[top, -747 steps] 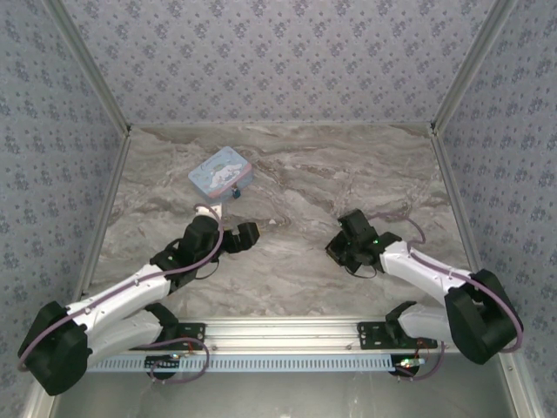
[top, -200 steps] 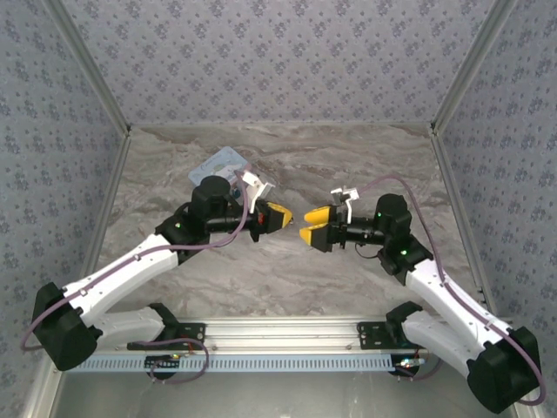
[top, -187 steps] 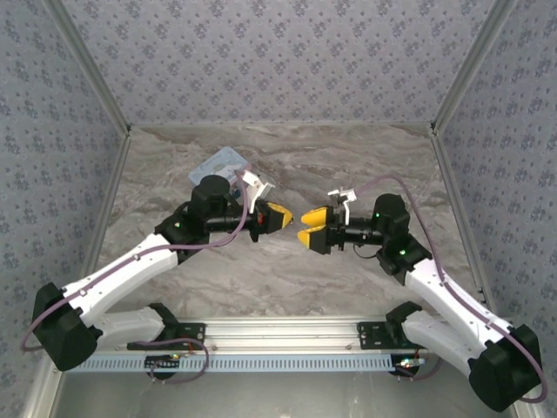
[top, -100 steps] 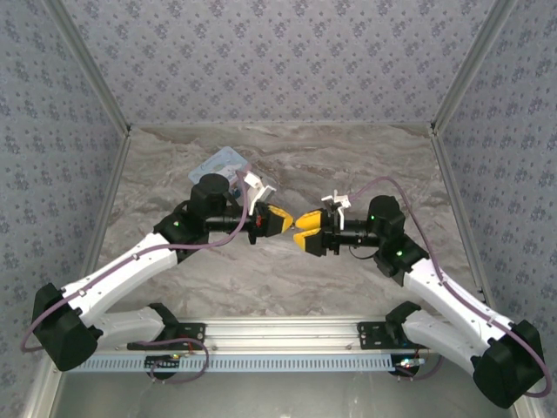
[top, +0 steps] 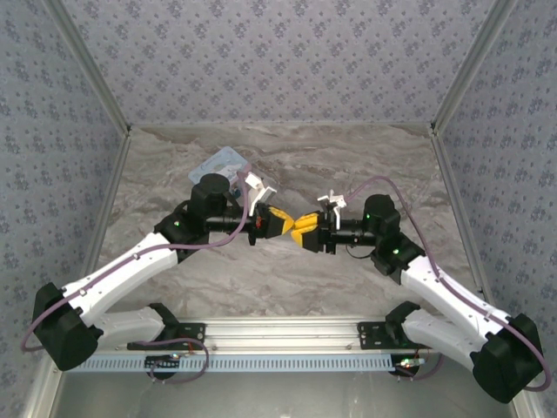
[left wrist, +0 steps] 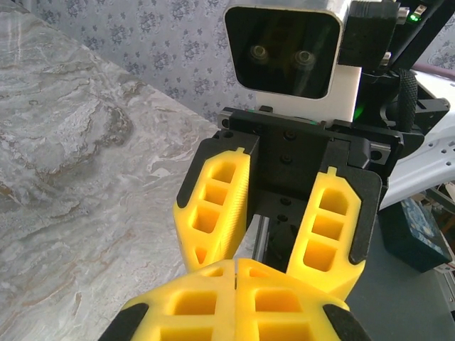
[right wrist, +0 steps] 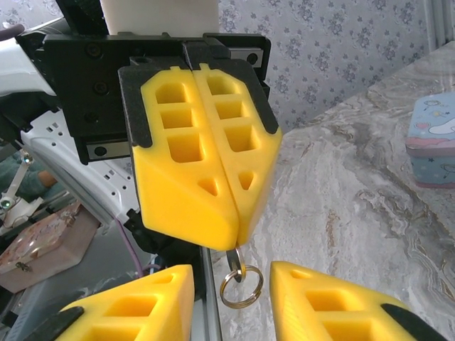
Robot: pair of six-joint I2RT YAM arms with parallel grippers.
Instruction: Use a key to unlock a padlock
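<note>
Both grippers meet tip to tip above the middle of the marble table (top: 287,279). My left gripper (top: 280,221) (left wrist: 236,264) is shut on the key (right wrist: 234,257). A sliver of the key's silvery head pokes out of the pressed yellow fingertips (right wrist: 213,213), and a small split ring (right wrist: 241,286) hangs from it. My right gripper (top: 305,232) (right wrist: 231,302) is open, one finger on each side of the ring, touching neither it nor the key. In the left wrist view the right gripper's fingers (left wrist: 215,206) stand apart just beyond my own shut tips. The padlock is hidden.
A light-blue cartoon-printed tin (top: 224,163) (right wrist: 434,142) lies on the table at the back left, partly behind the left arm. Patterned walls close off the back and both sides. A pinkish box (right wrist: 43,245) sits below the table's near edge.
The right gripper has travelled left to the left gripper, and its jaws have opened around the left fingertips and the hanging ring. The left gripper has shut and risen.
</note>
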